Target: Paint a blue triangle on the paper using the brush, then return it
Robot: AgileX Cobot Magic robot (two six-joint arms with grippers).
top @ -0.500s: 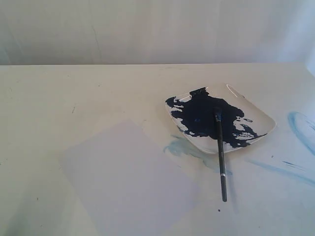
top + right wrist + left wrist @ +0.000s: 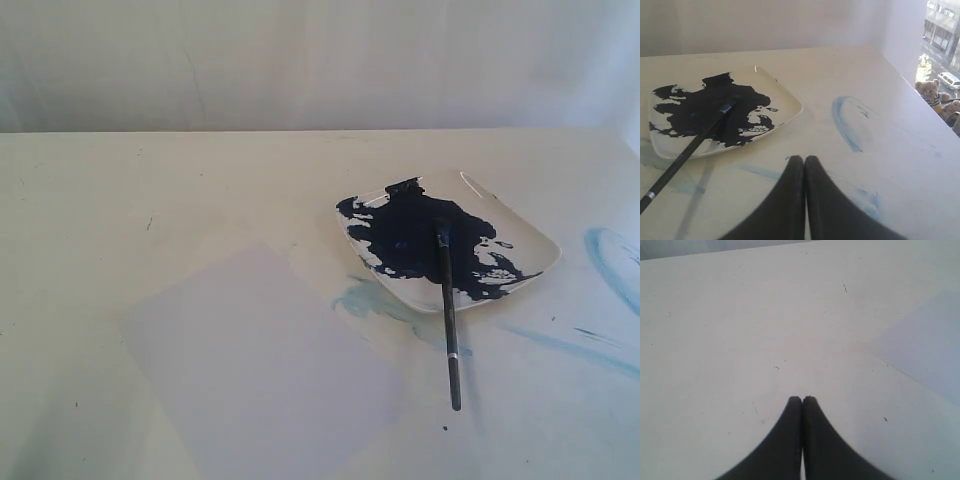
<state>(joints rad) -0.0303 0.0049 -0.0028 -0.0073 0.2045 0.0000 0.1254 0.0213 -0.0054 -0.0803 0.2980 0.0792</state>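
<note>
Black brush (image 2: 449, 320) lay on the plate (image 2: 538, 243); right pincer (image 2: 805, 159), closed empty like left pincer (image 2: 802, 399), needed opening to grip mid-handle.

Black brush (image 2: 449, 315), blue-blotched white plate (image 2: 532, 243)

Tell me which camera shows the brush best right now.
The exterior view: the whole brush shows, tip in the blue paint on the plate, handle off the rim onto the table. The right wrist view has the tip and shaft, but the frame edge cuts off the handle end. The left wrist view shows none of it.
</note>
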